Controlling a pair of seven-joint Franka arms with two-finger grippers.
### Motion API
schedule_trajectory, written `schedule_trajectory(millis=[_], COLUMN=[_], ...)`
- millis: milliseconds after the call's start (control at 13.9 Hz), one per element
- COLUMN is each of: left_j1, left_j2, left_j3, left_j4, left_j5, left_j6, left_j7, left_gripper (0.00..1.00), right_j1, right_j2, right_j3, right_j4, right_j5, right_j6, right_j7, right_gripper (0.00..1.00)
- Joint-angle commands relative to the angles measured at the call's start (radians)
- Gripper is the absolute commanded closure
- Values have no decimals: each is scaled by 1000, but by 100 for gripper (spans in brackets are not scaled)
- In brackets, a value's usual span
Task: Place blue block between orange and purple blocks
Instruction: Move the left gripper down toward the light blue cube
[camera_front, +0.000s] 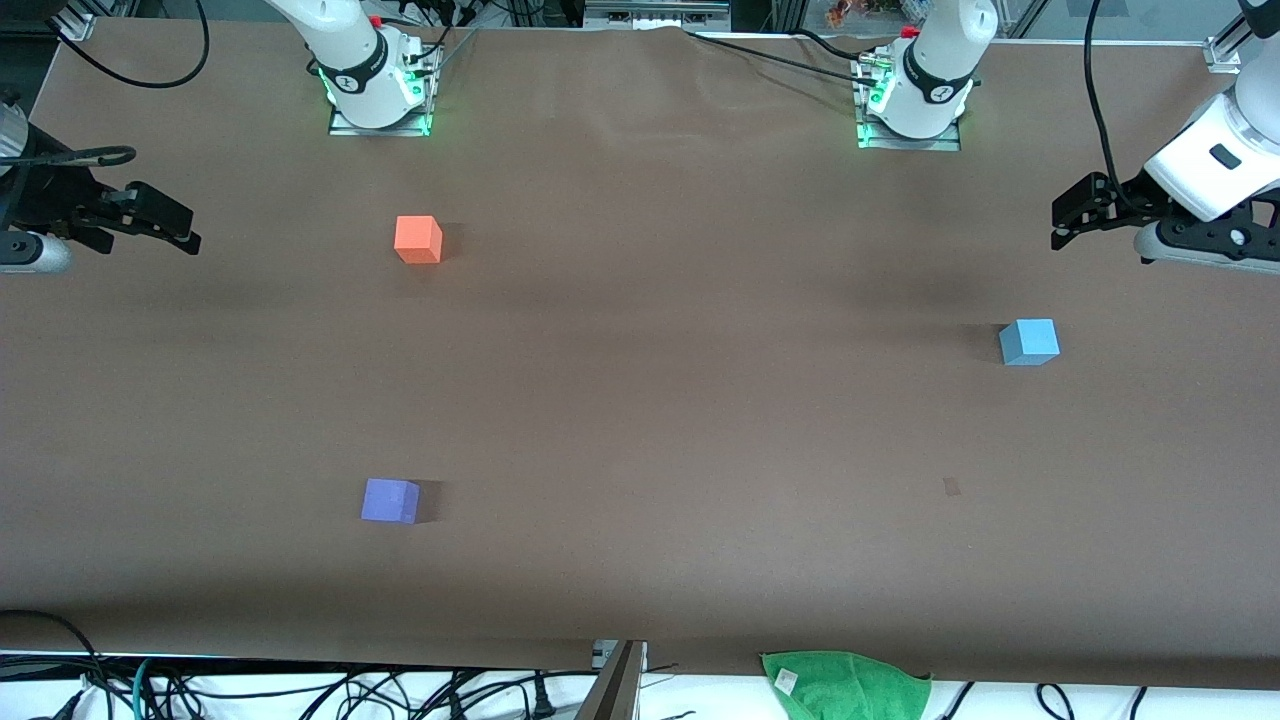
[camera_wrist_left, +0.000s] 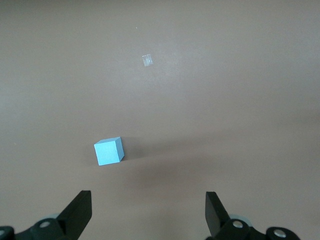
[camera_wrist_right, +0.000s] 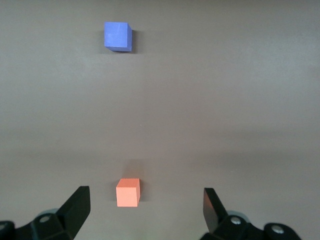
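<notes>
At the left arm's end of the table, left pincer (camera_front: 1062, 222) hovers spread wide, empty. Blue block (camera_front: 1029, 342) sits near it, ungrasped. Right pincer (camera_front: 175, 228) waits released at its own end. Orange block (camera_front: 418, 240) and purple block (camera_front: 390, 500) stand well apart. Nothing done yet; pickup and placement remain.

Even overhead light, soft short shadows, sharp focus

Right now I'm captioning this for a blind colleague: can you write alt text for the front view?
Three small blocks sit apart on a brown table: orange block and purple block toward the right arm's end, blue block toward the left arm's. The open left gripper and right gripper wait at the table's ends.
</notes>
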Motion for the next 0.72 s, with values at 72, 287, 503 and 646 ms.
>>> schedule_trajectory(millis=[72, 287, 503, 646], left_j1=[-22, -27, -25, -25], left_j2=[10, 13, 30, 28], left_j3=[13, 11, 13, 10], left_j4=[24, 27, 28, 30], left_j5=[-6, -6, -5, -5], left_j6=[-8, -6, -22, -29], left_j7=[-18, -18, -20, -20], left_gripper=[0, 0, 0, 0], right_j1=[-7, -3, -3, -3], right_j2=[9, 9, 9, 9], right_j3=[4, 4, 4, 4], right_j4=[23, 23, 21, 21], right_j5=[-5, -3, -3, -3], right_j6=[-7, -10, -13, -18], right_j7=[9, 9, 9, 11], right_gripper=[0, 0, 0, 0])
